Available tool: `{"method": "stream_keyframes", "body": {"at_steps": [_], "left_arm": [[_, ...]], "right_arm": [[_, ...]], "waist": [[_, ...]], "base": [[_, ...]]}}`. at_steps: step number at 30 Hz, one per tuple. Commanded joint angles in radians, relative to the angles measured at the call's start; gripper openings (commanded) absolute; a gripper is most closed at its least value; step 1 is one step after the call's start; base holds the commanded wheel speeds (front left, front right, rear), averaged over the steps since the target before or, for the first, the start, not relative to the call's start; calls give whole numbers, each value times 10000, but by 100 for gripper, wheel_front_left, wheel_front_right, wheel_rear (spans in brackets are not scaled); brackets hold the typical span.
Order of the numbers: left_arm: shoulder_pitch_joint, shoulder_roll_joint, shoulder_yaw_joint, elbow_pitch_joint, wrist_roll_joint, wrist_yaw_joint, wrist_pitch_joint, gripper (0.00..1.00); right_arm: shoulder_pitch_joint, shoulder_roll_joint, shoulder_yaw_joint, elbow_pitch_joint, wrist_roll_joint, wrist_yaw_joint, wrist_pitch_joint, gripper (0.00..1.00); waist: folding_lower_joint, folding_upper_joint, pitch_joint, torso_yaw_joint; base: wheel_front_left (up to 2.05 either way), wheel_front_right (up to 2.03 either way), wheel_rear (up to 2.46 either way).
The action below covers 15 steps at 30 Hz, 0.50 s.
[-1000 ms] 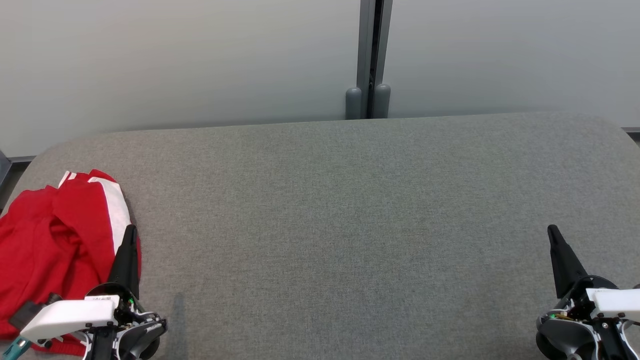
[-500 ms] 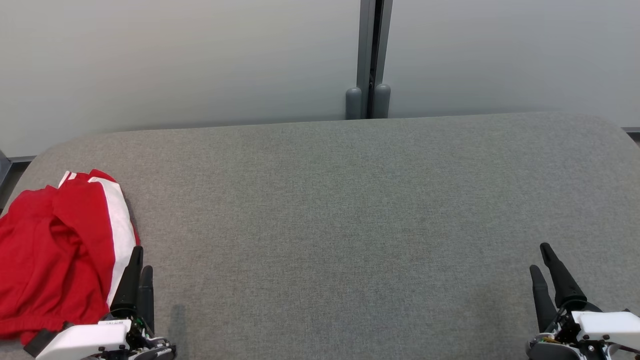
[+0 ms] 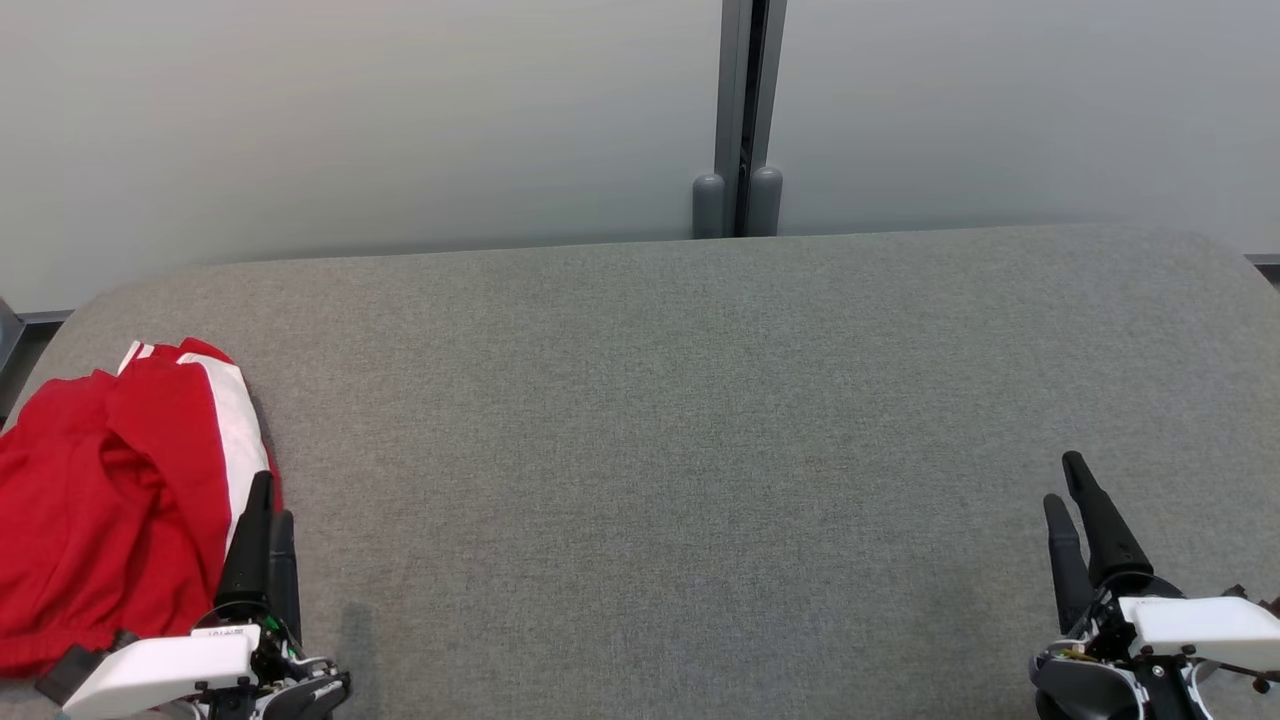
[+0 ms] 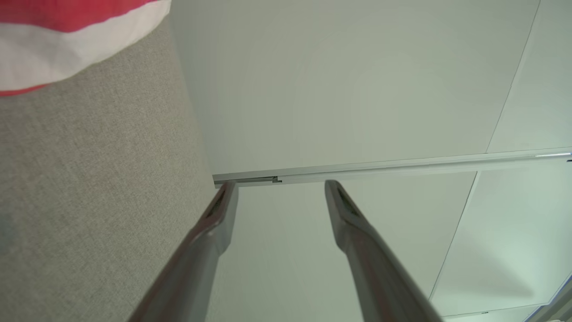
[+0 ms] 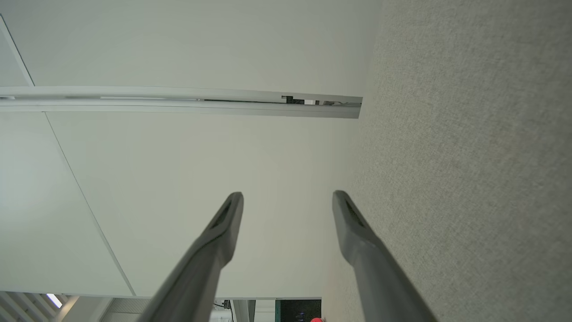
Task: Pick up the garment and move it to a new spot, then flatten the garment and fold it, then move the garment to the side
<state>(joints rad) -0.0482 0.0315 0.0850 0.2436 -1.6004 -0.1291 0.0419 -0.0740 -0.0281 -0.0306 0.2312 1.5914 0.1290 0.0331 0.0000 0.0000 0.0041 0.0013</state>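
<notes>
The garment (image 3: 110,500) is red with a white stripe and lies crumpled at the left end of the grey table (image 3: 660,420). My left gripper (image 3: 270,495) stands just right of the garment's edge, open and empty. In the left wrist view the two fingers of the left gripper (image 4: 279,188) are spread apart, with a corner of the garment (image 4: 67,40) at the top left. My right gripper (image 3: 1063,480) is at the lower right over bare table, open with nothing in it. In its own wrist view the right gripper (image 5: 288,199) shows a wide gap between its fingers.
A pale wall with a grey vertical post (image 3: 740,120) runs behind the table's far edge. The table's left end (image 3: 45,345) curves away just behind the garment.
Both grippers have gone from shut to open. The left gripper has barely moved; the right one has shifted slightly left and lower.
</notes>
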Motion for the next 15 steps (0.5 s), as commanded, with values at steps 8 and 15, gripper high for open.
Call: {"method": "stream_keyframes", "body": {"at_steps": [8, 15], "left_arm": [[-344, 313, -290, -379, 814, -7, -458, 100], [-403, 447, -450, -364, 1756, -9, -763, 100]], "right_arm": [[-400, -111, 288, -448, -767, 8, -407, 100], [-509, -127, 538, -631, -1800, 10, -680, 100]], "waist": [[0, 0, -7, 3], [0, 0, -4, -1]], "base": [[0, 0, 0], [0, 0, 0]]}}
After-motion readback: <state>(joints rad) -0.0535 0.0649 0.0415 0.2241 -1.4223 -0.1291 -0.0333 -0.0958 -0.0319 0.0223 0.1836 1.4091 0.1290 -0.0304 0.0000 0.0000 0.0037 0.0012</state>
